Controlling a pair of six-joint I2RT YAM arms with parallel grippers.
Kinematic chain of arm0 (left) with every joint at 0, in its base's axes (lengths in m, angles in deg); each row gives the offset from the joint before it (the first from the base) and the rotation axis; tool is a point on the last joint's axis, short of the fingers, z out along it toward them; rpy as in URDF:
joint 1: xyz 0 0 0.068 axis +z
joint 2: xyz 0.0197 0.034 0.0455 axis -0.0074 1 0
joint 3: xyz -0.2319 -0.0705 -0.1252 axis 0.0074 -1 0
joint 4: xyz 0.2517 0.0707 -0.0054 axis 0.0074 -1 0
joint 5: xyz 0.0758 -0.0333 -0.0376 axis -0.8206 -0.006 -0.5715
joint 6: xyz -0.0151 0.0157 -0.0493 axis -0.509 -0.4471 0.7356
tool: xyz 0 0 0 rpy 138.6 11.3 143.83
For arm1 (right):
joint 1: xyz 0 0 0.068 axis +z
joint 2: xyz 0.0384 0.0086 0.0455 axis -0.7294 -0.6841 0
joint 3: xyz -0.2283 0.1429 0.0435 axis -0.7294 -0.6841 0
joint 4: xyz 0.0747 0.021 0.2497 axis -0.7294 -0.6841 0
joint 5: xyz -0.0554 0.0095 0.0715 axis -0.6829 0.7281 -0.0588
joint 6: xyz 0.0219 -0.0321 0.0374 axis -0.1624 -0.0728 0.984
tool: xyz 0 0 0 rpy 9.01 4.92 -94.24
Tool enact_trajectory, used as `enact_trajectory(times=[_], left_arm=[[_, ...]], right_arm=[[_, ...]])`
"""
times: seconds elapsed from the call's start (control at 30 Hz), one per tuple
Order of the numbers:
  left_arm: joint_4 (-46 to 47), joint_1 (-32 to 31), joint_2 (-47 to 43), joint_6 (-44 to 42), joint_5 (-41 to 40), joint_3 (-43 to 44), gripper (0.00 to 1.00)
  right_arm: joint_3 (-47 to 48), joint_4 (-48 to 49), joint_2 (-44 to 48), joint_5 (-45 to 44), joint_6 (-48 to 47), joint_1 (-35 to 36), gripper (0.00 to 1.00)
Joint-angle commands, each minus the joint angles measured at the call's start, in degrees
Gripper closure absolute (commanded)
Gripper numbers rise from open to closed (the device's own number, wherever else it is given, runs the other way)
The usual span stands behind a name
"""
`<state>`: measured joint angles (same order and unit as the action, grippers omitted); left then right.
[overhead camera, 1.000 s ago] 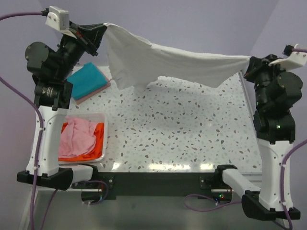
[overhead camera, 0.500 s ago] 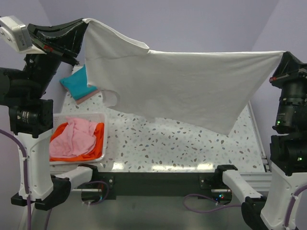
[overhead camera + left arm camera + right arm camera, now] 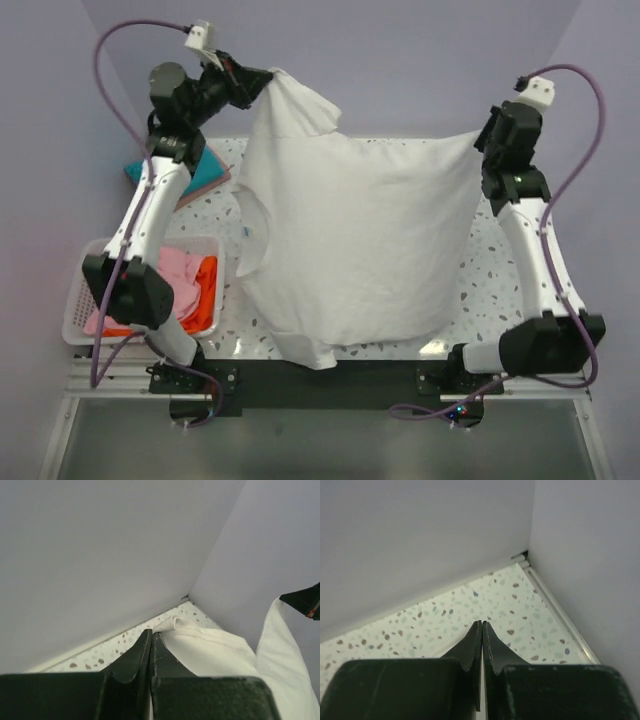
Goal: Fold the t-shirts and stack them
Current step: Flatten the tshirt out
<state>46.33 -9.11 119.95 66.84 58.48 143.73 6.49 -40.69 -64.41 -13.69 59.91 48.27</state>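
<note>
A white t-shirt [image 3: 360, 240] hangs spread between my two grippers at the far side of the table and slopes down to the near edge. The left gripper [image 3: 262, 82] is shut on one top corner; in the left wrist view its jaws [image 3: 151, 632] pinch the stitched hem [image 3: 175, 624]. At the other top corner the right gripper [image 3: 480, 140] is shut on the cloth, though the right wrist view shows only its closed jaws [image 3: 482, 624] over the speckled tabletop. A folded teal t-shirt [image 3: 208, 170] lies on a pink one at the far left.
A white lattice basket [image 3: 78, 300] at the near left holds a crumpled pink shirt [image 3: 180, 290] and an orange one [image 3: 205, 300]. Lilac walls close in the far side and both flanks. The speckled table [image 3: 490, 270] shows to the right of the cloth.
Both arms have come down lower at the far side. The white t-shirt, stretched in the air before, now drapes from the far edge down over the table.
</note>
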Motion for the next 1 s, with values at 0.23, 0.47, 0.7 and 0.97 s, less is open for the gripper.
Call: enact_trajectory(times=[0.23,0.47,0.7,0.97], left_arm=[[4.02,-0.01,26.83,0.94,-6.76,6.79,0.18],[-1.59,-1.15,21.76,-0.02,-6.94,0.84,0.09],[-18.0,-4.49,11.73,-0.56,-13.7,-11.73,0.09],[-25.25,-8.27,5.22,-1.61,-18.88,-24.12,0.07]], right_arm=[[8.22,3.9,-24.71,-5.02,1.17,-0.64,0.38],[3.24,2.48,-21.22,-0.8,1.96,-0.64,0.07],[-10.64,-1.56,-10.06,5.61,4.95,-0.55,0.07],[-26.65,-4.11,-0.56,14.05,11.1,0.41,0.01]])
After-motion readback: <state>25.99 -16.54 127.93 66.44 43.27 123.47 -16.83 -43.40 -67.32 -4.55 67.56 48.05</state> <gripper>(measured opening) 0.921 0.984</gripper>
